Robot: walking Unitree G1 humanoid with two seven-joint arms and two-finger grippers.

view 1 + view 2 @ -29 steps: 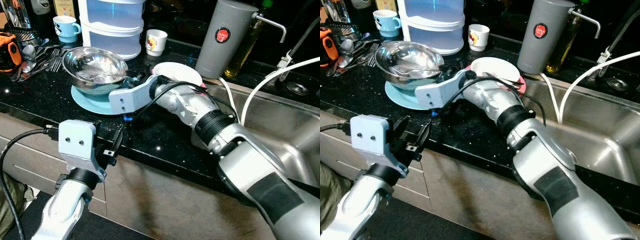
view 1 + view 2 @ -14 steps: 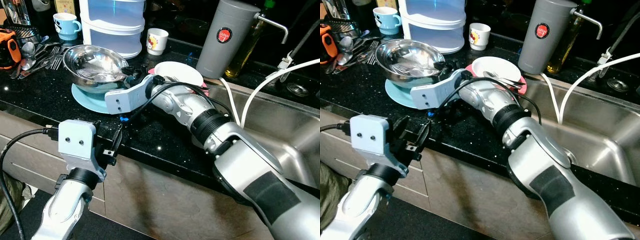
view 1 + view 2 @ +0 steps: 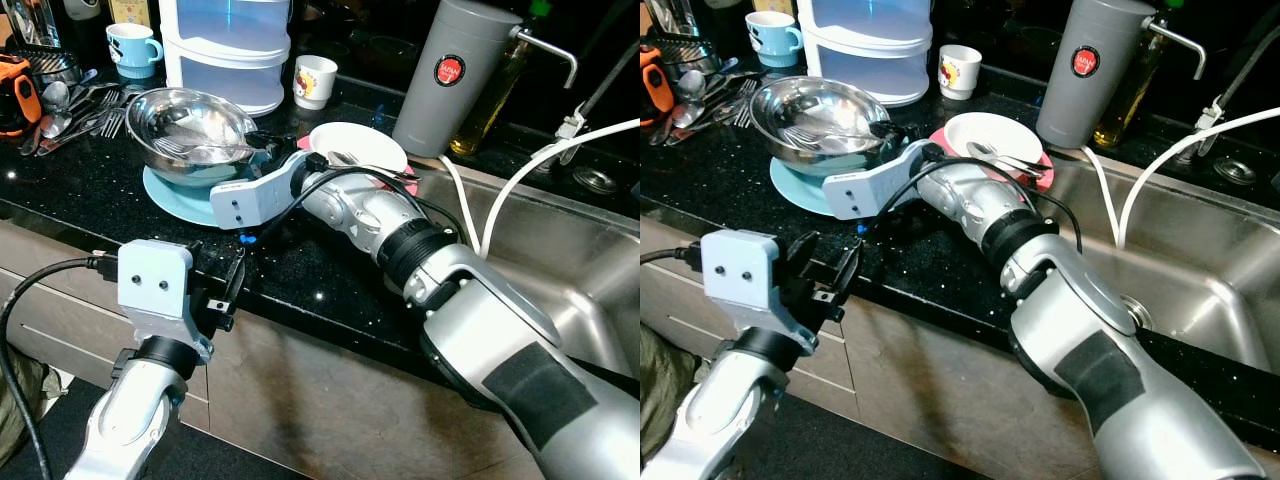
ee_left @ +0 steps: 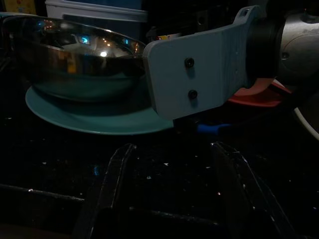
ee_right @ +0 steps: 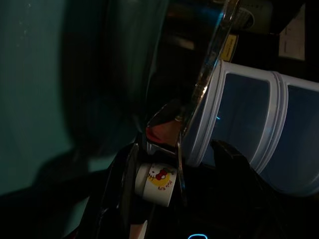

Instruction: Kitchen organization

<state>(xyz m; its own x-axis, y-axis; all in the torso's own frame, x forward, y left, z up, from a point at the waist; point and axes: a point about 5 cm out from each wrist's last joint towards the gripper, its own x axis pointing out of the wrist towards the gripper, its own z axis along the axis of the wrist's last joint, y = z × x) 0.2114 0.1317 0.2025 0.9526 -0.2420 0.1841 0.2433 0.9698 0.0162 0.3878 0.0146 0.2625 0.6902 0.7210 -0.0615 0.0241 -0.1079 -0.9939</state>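
The right gripper (image 3: 880, 132), fingers spread, straddles the steel bowl (image 3: 195, 125) rim; clamping crookedly could tip it off the blue plate (image 3: 185, 197), spilling its fork (image 3: 185, 150)

Open black countertop (image 3: 90, 195) lies before the steel bowl (image 3: 195, 125); cutlery (image 3: 85, 115) crowds its left.
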